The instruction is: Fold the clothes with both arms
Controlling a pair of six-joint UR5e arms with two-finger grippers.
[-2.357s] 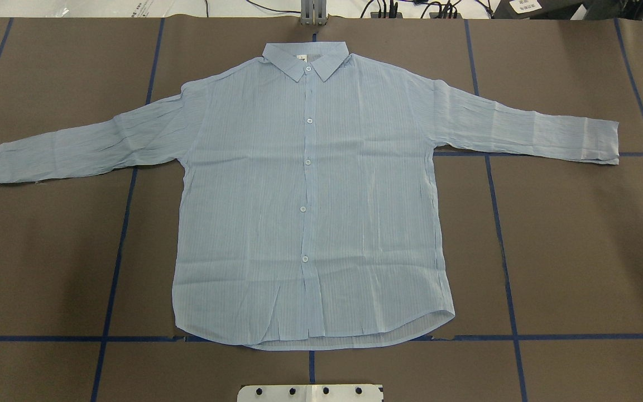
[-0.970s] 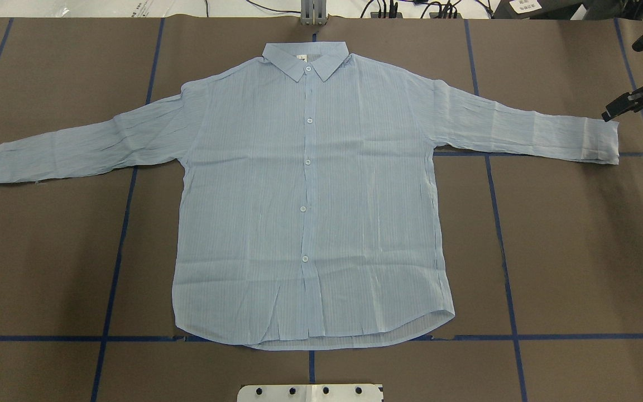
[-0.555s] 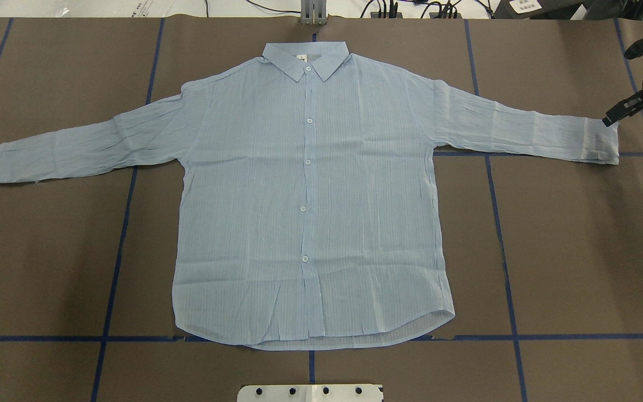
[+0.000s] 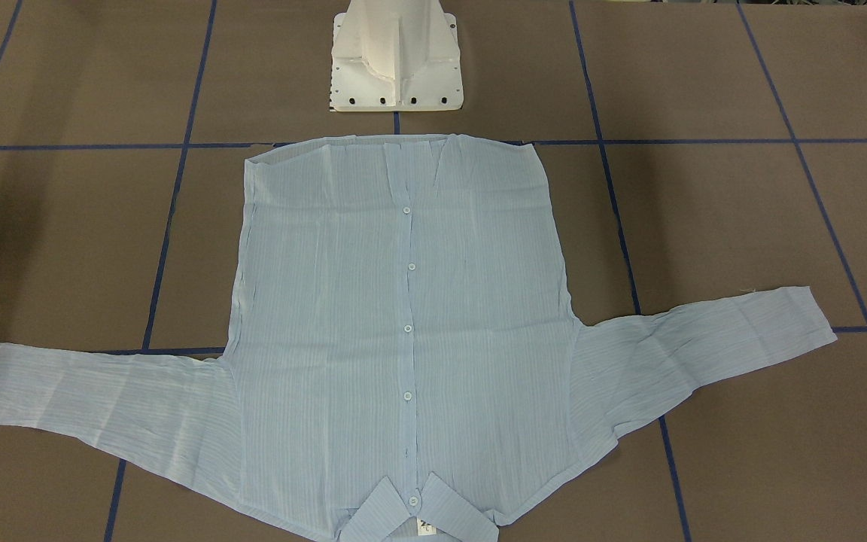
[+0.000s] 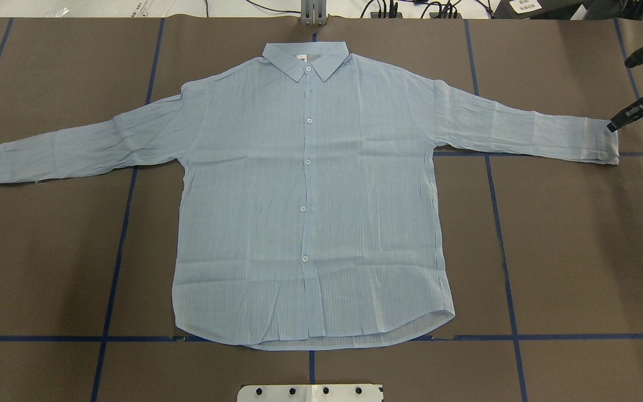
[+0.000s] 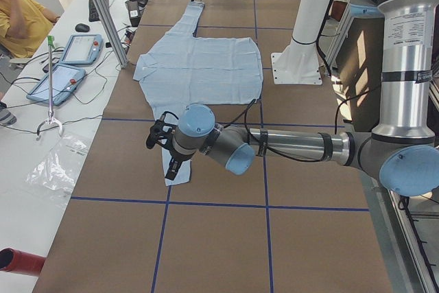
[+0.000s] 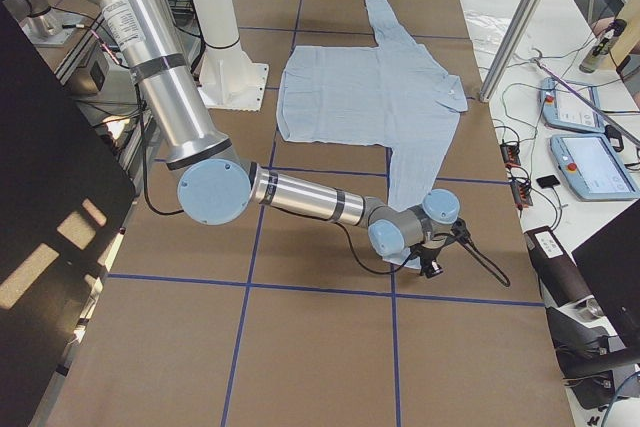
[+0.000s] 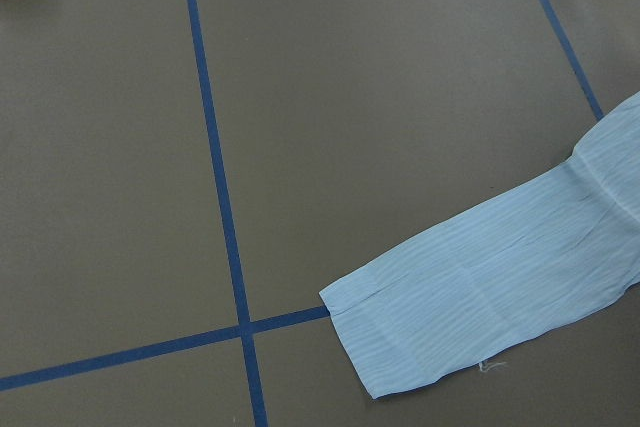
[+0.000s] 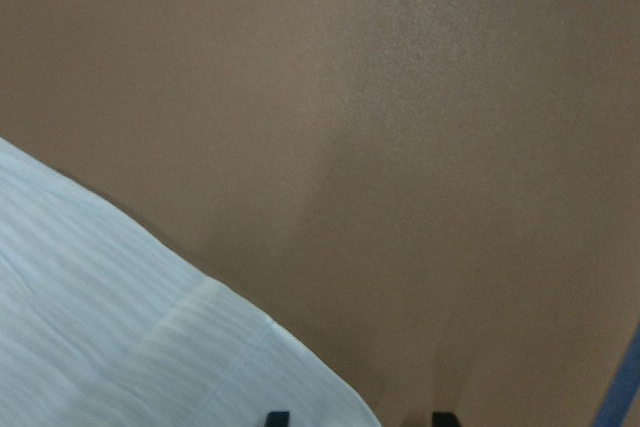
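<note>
- The brown worktop (image 5: 578, 251) has blue lines on it.
- The blue shirt (image 5: 254, 184) lies flat in its middle, buttons up, sleeves out wide.
- The right pincer (image 9: 360, 419) is spread at the edge of one cuff (image 9: 200, 347).
- The left pincer (image 6: 171, 168) is by the other cuff (image 8: 400, 337). I cannot tell if it is spread.

Light-blue striped shirt (image 5: 310, 195) is flat on its back, buttoned up, collar pointing away from me, both sleeves stretched straight out sideways. My right gripper (image 5: 612, 126) is at the right cuff (image 5: 603, 142), fingers apart. My left gripper (image 6: 171, 166) hangs near the left cuff (image 5: 6, 164).
</note>
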